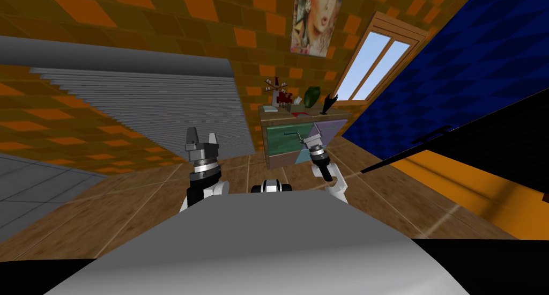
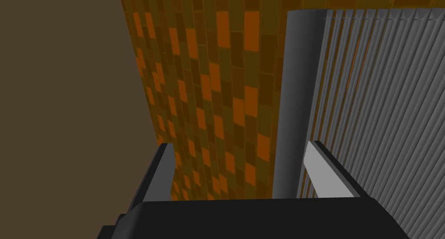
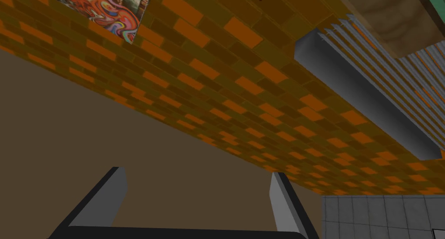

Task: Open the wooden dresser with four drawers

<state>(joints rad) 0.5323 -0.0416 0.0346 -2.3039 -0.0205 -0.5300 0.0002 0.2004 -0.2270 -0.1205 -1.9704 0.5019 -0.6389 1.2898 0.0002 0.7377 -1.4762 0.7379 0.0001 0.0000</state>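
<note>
The dresser (image 1: 284,139) stands against the orange brick wall ahead. It has a wooden top and frame, with green, purple and teal drawer fronts that all look shut. A thin dark handle (image 1: 292,135) crosses the green front. My right gripper (image 1: 313,137) is raised in front of the seam between the drawers, fingers open and empty. How far it is from the fronts I cannot tell. In the right wrist view its gripper (image 3: 197,175) points up at wall and ceiling. My left gripper (image 1: 202,138) is held up, off to the dresser's left, open and empty, as the left wrist view (image 2: 239,147) confirms.
On the dresser top stand a green vase (image 1: 312,96), red ornaments (image 1: 281,96) and a black object (image 1: 328,104). A grey slatted panel (image 1: 161,109) covers the wall to the left. A window (image 1: 375,66) and a blue wall (image 1: 455,66) lie right. Wooden floor (image 1: 375,190) runs to the dresser.
</note>
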